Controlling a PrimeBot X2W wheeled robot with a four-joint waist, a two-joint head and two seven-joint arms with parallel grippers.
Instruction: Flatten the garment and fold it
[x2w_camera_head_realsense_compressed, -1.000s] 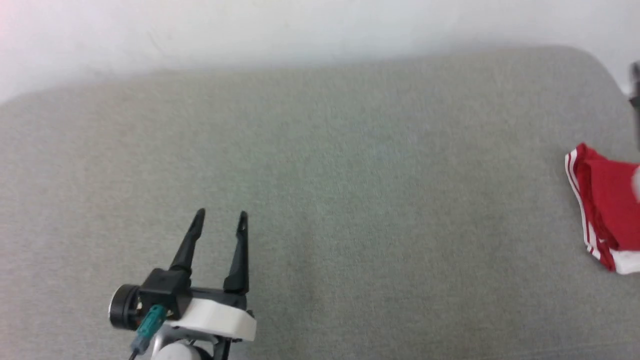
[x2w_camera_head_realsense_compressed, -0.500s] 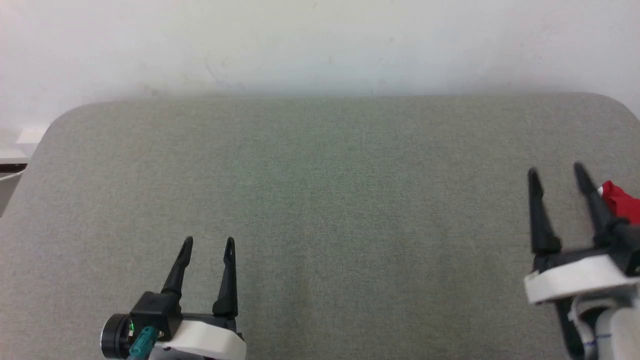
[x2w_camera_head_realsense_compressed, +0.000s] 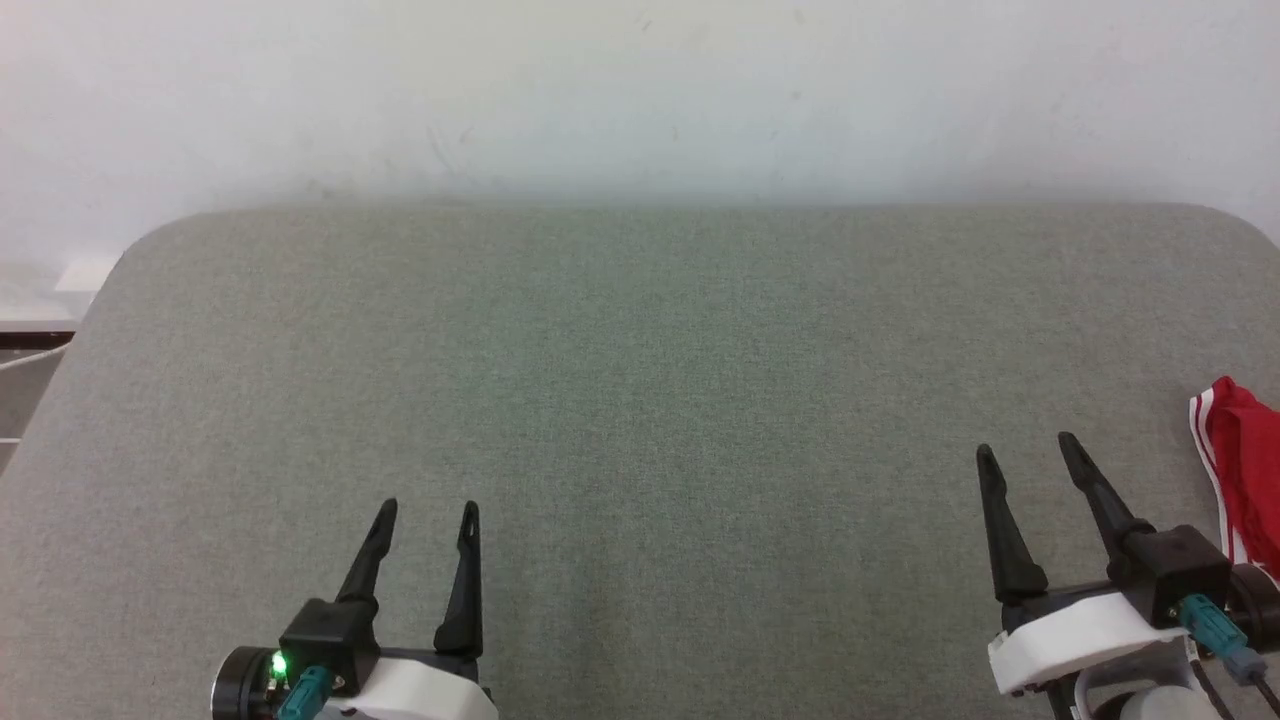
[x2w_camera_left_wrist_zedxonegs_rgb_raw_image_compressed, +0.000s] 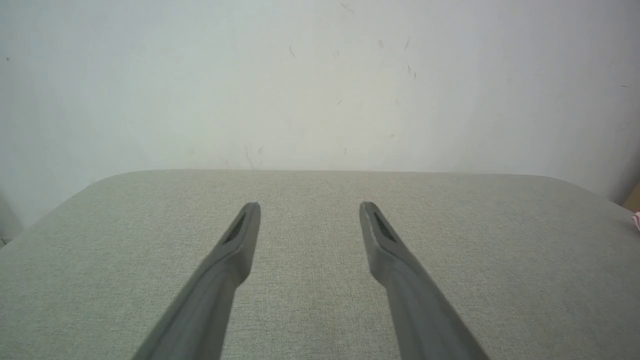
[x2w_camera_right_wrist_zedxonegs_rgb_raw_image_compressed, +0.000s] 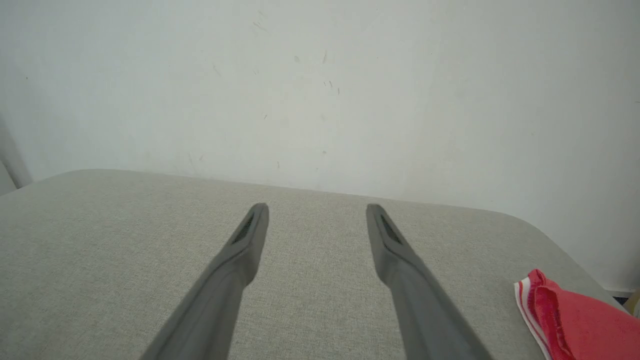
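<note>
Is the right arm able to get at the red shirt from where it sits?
Probably yes. The right gripper is open, and nothing lies between it and the garment just to its right on the grey surface, though the garment runs out of view.

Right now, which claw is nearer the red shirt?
The right gripper: the shirt lies just to its right, while the left gripper sits far off on the other side.
</note>
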